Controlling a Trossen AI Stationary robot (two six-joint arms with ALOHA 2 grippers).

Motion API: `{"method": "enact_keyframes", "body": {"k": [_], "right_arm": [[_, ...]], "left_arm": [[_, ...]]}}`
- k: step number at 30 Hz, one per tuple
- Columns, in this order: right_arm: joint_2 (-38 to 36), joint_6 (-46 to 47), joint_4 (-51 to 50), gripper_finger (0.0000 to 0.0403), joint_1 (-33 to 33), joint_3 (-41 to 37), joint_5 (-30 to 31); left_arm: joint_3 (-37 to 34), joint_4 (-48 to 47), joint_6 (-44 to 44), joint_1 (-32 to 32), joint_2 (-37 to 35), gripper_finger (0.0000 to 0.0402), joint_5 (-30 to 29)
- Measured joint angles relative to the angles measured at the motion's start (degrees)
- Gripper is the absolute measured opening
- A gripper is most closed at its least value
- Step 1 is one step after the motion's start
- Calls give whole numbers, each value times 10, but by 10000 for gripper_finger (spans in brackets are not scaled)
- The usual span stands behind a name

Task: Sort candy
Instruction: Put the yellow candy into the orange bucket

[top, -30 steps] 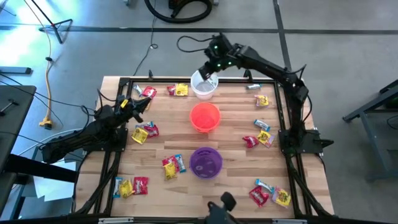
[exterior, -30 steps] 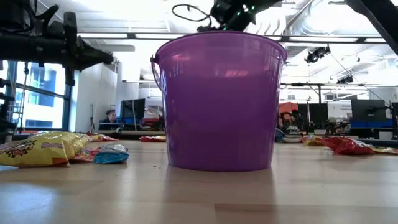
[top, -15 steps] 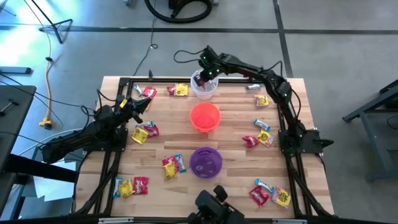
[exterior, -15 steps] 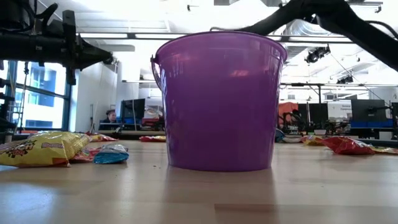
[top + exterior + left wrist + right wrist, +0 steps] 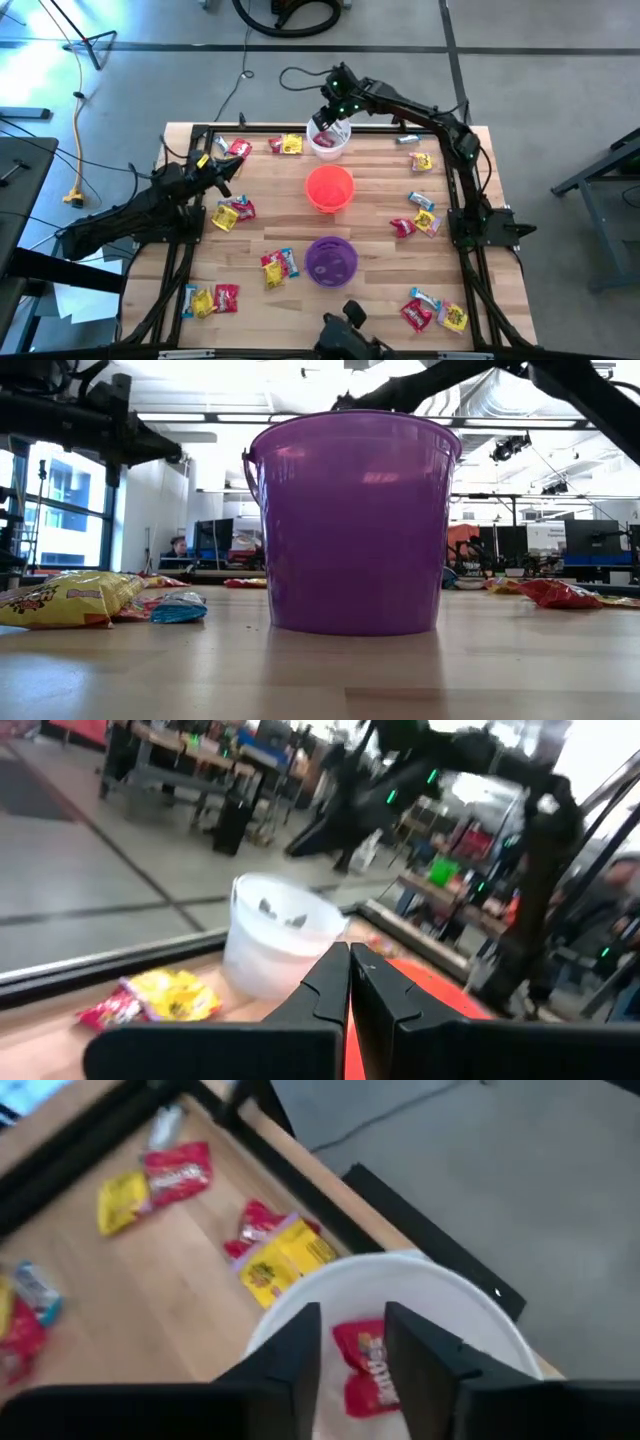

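Note:
The candy lies scattered in small heaps on the wooden table: red and yellow pieces (image 5: 232, 212) at the left, more pieces (image 5: 420, 215) at the right, and others (image 5: 278, 266) beside the purple cup (image 5: 331, 260). My right gripper (image 5: 352, 1342) hangs open over the white cup (image 5: 328, 142) at the far edge, pointing slantwise down. One red candy (image 5: 365, 1370) shows inside that cup below the fingers, apart from them. My left gripper (image 5: 349, 960) is shut and holds nothing. It stays level over the table's left side (image 5: 228, 168).
An orange cup (image 5: 329, 188) stands between the white and the purple one, all three in a row down the table's middle. In the low view the purple cup (image 5: 352, 520) fills the middle, with candy (image 5: 70, 600) to its left. A dark frame (image 5: 190, 200) rims the table.
My right gripper has come down and a little toward the table's left edge, from above the white cup to just over its mouth.

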Motion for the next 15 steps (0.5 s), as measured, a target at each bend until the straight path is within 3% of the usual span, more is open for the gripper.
{"method": "enact_keyframes", "body": {"k": [4,8,10,15], "right_arm": [[-41,-27,-14,107,20,0,-21],[-80,-85,-29,22,43,0,20],[-96,-97,-35,12,43,-1,22],[-152,-98,-32,6,31,-84,-17]], "left_arm": [[53,-45,15,0,72,0,7],[130,-151,47,12,166,0,-4],[170,-197,60,29,219,0,-6],[241,-307,93,87,346,0,96]]}}
